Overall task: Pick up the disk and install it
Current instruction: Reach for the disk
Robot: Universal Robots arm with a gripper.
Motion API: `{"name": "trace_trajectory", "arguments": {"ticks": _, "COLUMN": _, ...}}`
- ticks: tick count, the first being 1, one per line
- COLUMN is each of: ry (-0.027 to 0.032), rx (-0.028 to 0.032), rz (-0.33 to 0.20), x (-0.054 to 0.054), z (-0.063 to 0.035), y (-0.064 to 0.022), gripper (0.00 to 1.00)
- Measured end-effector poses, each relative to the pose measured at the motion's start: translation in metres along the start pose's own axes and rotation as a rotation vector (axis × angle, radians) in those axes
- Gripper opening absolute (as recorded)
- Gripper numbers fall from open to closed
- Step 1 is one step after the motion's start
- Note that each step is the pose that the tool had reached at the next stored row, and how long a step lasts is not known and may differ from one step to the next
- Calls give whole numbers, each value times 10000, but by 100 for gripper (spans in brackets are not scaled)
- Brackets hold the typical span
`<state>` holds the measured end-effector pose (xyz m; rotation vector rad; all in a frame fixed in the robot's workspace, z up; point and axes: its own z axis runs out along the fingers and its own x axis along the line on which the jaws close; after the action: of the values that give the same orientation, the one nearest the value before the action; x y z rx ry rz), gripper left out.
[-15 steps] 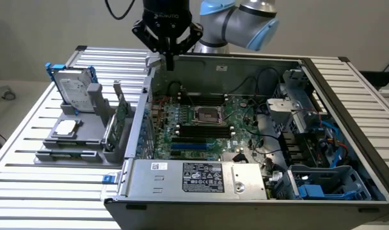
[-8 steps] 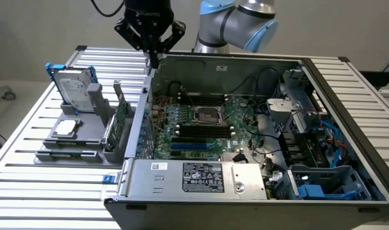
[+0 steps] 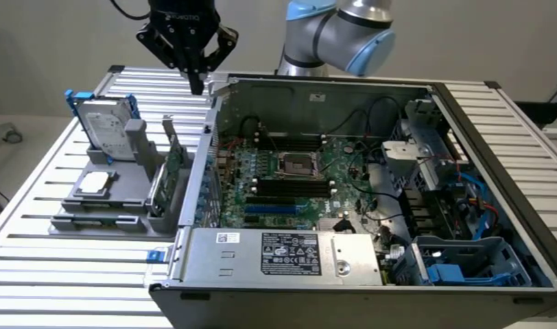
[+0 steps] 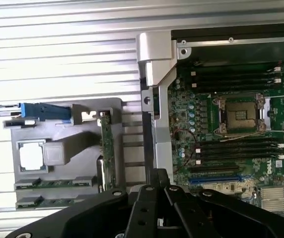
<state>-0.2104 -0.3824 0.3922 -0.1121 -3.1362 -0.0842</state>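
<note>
Item: disk (image 3: pixel 109 128), upright in the grey fixture (image 3: pixel 103 200) near the bench's (image 3: pixel 50 277) far corner, exterior view's left. Gripper (image 3: pixel 198 83): I read it as closed and empty, hovering above, well apart from the disk. Step: approach, I judged; a grasp called for opened jaws.

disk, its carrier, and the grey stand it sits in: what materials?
Disk: metal by the look, silver-grey, dull sheen, white label.
Carrier: likely plastic, bright blue, uniform colour.
Stand: matte grey, blocky shapes; probably plastic, hard to say.
</note>
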Motion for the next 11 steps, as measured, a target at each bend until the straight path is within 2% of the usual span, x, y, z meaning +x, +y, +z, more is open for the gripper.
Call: {"name": "trace_trajectory", "arguments": {"ticks": 11, "ry": 89, "rx": -44, "rz": 4, "x": 485, "z": 12, "y": 53, "gripper": 11}}
